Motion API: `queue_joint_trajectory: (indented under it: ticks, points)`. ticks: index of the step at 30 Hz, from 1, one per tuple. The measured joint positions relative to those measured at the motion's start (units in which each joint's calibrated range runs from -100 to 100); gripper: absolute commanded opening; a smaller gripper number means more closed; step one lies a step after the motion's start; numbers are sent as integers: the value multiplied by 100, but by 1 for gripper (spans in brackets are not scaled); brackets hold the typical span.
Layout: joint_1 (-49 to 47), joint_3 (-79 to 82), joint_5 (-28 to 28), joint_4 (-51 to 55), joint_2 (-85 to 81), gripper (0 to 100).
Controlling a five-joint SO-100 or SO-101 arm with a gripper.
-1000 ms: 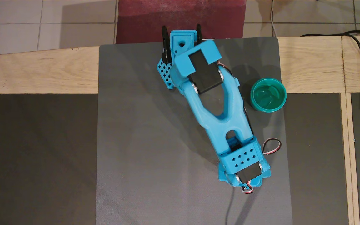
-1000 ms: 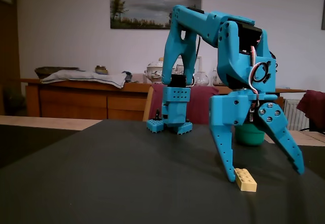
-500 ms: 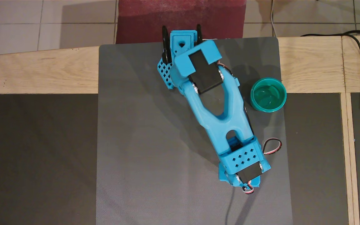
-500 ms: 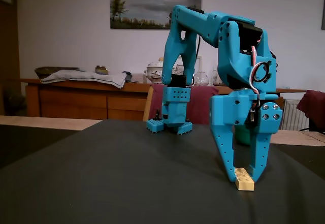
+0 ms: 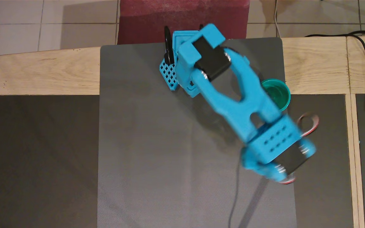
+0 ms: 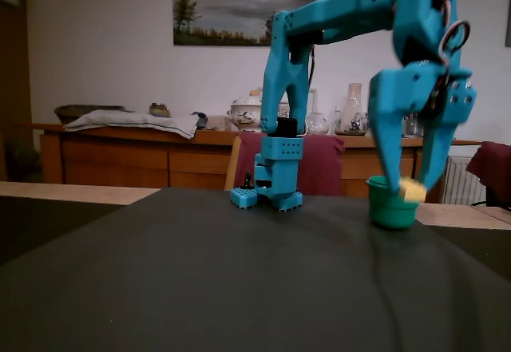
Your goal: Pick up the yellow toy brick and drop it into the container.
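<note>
In the fixed view the end effector (image 6: 411, 186) hangs in the air with its two fingers pointing down, pinching the yellow brick (image 6: 413, 190) between their tips. The brick is clear of the worktop (image 6: 200, 288), and from this angle it overlaps the rim of the green cup (image 6: 391, 205), though how far in front of the cup it hangs cannot be told. The blue arm (image 6: 335, 13) arches high from its base (image 6: 271, 192) and is motion-blurred near the wrist. In the overhead view the arm (image 5: 236, 101) covers the brick and part of the cup (image 5: 279, 93), which sits at the right edge of the grey mat (image 5: 157, 152).
</note>
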Motion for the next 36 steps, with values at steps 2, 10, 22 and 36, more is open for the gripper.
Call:
queue_joint_trajectory:
  ticks: [2,10,22,36]
  points:
    - [-393,-290,-175,396,-161,0]
    - [-1782,-553,-682,625,-501,0]
    - [-2621,0,-952,634,-1113,0]
    - [-2635,716,-968,634,-1666,0]
